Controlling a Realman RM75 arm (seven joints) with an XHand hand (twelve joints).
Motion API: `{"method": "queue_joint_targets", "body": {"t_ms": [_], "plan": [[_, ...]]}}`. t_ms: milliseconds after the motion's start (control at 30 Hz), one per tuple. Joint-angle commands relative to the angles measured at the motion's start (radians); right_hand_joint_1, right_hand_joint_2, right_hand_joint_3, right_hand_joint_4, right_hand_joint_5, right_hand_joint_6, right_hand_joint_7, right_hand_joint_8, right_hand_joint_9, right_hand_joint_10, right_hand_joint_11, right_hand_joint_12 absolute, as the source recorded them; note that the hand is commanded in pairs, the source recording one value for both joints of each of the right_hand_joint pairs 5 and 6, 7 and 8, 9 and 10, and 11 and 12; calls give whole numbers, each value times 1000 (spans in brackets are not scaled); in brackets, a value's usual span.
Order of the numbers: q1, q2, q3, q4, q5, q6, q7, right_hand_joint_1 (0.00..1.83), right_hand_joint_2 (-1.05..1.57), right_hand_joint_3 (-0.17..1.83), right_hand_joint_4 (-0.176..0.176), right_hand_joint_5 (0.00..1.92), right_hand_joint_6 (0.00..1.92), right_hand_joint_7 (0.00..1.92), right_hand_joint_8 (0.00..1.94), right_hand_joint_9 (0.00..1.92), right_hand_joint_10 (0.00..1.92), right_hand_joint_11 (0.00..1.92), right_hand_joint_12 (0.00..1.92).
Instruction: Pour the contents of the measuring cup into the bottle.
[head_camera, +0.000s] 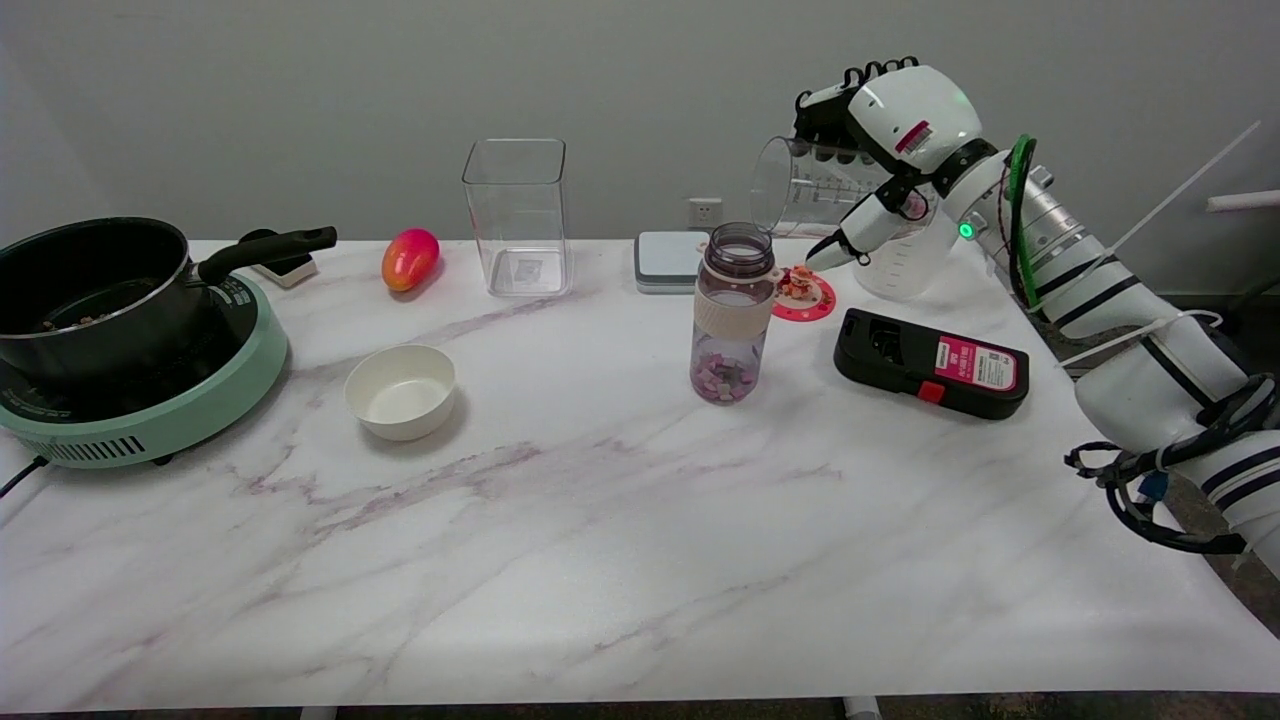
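Head view: your right hand (880, 150) grips the measuring cup (815, 190), fingers wrapped over its upper wall from behind, one white fingertip pointing down and left below it. The cup is clear plastic with printed graduations. You hold it in the air, tipped on its side with the mouth facing left, above and to the right of the bottle (732, 312). The cup does not touch the bottle.

The bottle stands upright on the table (600, 560), near its middle. Its mouth is uncovered, its walls are tinted, and a pale band wraps its midsection. Small pink and white pieces (722, 377) lie at its bottom (their exact kind cannot be told).

Just right of the bottle, and behind it, you see a red coaster (810, 298) with a small object on it. A black device (930, 363) with a red-and-white label lies near the right edge, below your hand. A grey-white box (670, 260) sits behind the bottle, by the wall.

On the left half you see a tall clear container (517, 215), upright; a red-orange mango (410, 258) left of it; a white bowl (400, 391) nearer you; and a black pot (95, 285) on a green cooktop (170, 400) at the far left edge.
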Motion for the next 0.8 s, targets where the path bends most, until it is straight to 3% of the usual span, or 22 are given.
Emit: {"method": "queue_joint_targets", "body": {"t_ms": [33,800], "plan": [[18,10,-8,24,-72,-22,9,1346,1491,335,0,1920,1920,1920,1920,1875,1875,1645,1645],[58,32,-23,38,-249,-22,128,1362,1470,352,0,1920,1920,1920,1920,1865,1865,1639,1639]]}}
